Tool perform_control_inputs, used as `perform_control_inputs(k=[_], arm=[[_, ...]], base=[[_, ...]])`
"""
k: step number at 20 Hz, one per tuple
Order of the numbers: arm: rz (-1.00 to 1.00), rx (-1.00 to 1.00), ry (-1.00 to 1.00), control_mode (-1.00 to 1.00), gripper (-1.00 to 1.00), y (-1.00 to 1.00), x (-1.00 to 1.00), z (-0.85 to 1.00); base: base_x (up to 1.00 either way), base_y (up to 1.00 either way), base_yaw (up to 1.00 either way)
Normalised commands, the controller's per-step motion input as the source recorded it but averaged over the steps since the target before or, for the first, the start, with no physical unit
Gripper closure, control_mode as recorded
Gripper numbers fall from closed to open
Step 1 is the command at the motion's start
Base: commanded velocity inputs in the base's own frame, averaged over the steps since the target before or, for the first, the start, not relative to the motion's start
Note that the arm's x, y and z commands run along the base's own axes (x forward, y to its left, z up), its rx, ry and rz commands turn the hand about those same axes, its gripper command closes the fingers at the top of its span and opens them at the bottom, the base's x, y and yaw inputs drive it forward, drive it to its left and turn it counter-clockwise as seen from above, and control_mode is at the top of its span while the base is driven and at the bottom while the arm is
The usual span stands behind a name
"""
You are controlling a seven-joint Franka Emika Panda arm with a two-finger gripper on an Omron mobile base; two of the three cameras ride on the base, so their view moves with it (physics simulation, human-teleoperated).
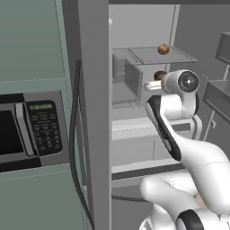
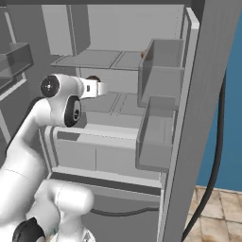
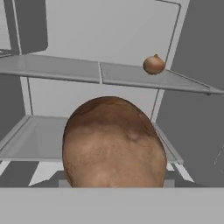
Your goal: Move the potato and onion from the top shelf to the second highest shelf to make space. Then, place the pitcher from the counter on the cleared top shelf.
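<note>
The potato (image 3: pixel 113 144), a mottled dark-brown lump, looms large and close in the hand view and hides the fingertips. In the left base view the potato (image 1: pixel 159 75) hangs at the tip of my gripper (image 1: pixel 152 84), inside the open fridge, below the top shelf (image 1: pixel 175 55) and above the second highest shelf (image 3: pixel 35 140). My gripper (image 2: pixel 101 88) is shut on the potato. The onion (image 3: pixel 154 64), a smooth orange-tan ball, rests on the right part of the top shelf (image 3: pixel 52 70); the same onion (image 1: pixel 163 49) sits up and right of my hand. The pitcher and the counter are out of view.
A microwave (image 1: pixel 27 130) sits in the cabinet wall left of the fridge's side panel (image 1: pixel 94 112). Clear door bins (image 2: pixel 160 75) hang on the open door at the right. Pale drawers (image 2: pixel 94 156) lie below the shelves. A dark door handle runs down outside.
</note>
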Motion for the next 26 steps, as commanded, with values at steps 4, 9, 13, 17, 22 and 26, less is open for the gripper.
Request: perform_control_inputs(k=[4,9,13,17,22,26], arm=[[0.01,0.05,0.05,-1.0,1.0,0.12,-0.78,-0.67],[0.05,0.08,0.15,-1.0,1.0,0.26,-0.16,-0.49],[0.07,0.1,0.23,-1.0,1.0,0.17,0.0,-0.18],[0.06,0.1,0.21,-1.0,1.0,0.08,0.21,0.0],[0.06,0.09,0.13,-1.0,1.0,0.03,0.51,0.0],[0.06,0.03,0.05,-1.0,1.0,0.07,0.65,-0.01]], base=[[0.0,0.0,0.0],[0.0,0.0,0.0],[0.0,0.0,0.0],[0.0,0.0,0.0],[0.0,0.0,0.0],[0.0,0.0,0.0]])
